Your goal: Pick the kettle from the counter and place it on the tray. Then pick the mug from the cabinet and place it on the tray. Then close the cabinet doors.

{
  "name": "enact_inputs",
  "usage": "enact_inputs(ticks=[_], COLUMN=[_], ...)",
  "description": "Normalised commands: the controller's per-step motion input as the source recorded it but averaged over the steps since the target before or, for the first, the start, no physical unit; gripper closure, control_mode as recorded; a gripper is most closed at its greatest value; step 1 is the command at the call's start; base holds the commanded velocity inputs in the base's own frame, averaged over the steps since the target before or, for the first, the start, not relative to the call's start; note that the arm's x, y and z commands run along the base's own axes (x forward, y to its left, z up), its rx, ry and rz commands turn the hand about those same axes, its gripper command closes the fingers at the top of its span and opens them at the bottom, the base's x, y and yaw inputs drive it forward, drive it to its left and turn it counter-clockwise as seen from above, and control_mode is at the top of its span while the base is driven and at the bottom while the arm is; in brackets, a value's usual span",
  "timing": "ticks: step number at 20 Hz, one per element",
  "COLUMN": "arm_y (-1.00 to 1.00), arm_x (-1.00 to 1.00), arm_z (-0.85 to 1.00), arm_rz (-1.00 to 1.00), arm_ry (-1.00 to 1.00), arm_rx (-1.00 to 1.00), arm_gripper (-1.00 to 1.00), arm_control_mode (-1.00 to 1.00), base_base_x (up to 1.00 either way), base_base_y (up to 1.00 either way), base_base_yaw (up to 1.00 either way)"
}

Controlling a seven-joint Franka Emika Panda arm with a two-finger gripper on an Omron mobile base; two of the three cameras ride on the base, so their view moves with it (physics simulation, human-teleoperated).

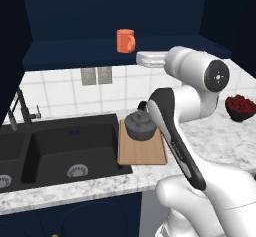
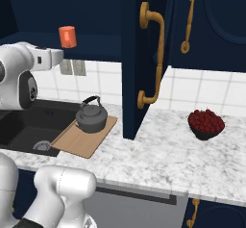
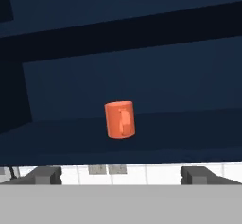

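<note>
One mug [image 1: 125,41], one kettle [image 1: 139,125], one tray [image 1: 141,150], one bowl of red fruit [image 1: 241,107].

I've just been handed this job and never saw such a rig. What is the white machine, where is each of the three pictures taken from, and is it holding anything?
The white machine is a robot arm on a base that can drive. Two pictures come from cameras on that base, behind the arm to its left and right. The third comes from a camera on the hand, looking along the jaws.

The kettle stands on the tray, on the counter beside the sink. A bowl of red fruit sits further right. The mug stands on the cabinet shelf, and a door hangs open.

The gripper is open and empty, pointing at the mug from a distance.
</note>
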Motion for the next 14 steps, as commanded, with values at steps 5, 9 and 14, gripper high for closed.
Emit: enact_inputs(ticks=[5, 9, 14], arm_y=[0.0, -0.15, -0.05], arm_x=[0.46, 0.54, 0.52], arm_z=[0.08, 0.15, 0.02], arm_rz=[0.03, 0.02, 0.0], arm_ry=[0.04, 0.03, 0.0], arm_rx=[-0.02, 0.0, 0.0], arm_gripper=[-1.0, -1.0, -1.0], arm_control_mode=[-1.0, -1.0, -1.0], base_base_x=[0.0, 0.0, 0.0], base_base_y=[0.0, 0.0, 0.0], base_base_yaw=[0.0, 0.0, 0.0])
